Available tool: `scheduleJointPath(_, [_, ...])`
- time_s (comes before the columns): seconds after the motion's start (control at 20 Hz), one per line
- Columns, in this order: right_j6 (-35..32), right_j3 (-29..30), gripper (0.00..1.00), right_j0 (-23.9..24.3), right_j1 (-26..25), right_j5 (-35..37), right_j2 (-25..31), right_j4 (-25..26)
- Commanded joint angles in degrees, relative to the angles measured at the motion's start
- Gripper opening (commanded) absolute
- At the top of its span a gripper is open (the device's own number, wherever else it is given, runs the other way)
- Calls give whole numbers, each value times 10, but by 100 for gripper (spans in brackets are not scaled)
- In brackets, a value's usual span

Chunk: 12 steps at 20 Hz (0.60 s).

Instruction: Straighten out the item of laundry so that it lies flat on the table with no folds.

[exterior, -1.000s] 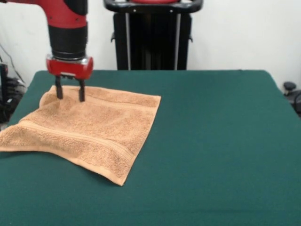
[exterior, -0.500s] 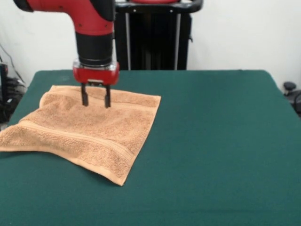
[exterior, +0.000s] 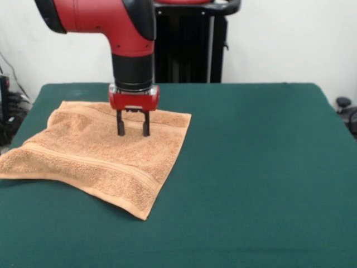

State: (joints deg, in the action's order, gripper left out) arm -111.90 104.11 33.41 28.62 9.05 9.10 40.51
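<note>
Terry-cloth towel (exterior: 100, 153) is lying mostly spread on the table (exterior: 256, 167), left edge still rumpled; gripper (exterior: 133, 133) is hovering over it, fingers spread, presumably positioning to grip and smooth.

Arm (exterior: 106, 22) cut off by top edge; upper links unseen. Pedestal (exterior: 187, 44) partly hidden behind arm, top cropped. Towel (exterior: 100, 153) left corner ran off left edge. Table (exterior: 268, 167) cropped at bottom edge. Could not tell whether fingertips (exterior: 120, 132) touched towel or hovered just above.
</note>
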Motion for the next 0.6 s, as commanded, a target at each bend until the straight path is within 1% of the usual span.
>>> scheduleJointPath(0.05, [-143, -33, 100, -59, -122, -70, -34, -48])
scheduleJointPath(0.25, [-139, -46, 100, -79, -150, -90, -48, -87])
scheduleJointPath(0.4, [-139, -47, 100, -90, -162, -105, -55, -114])
scheduleJointPath(0.6, [-152, -41, 100, -122, -176, -118, -68, -166])
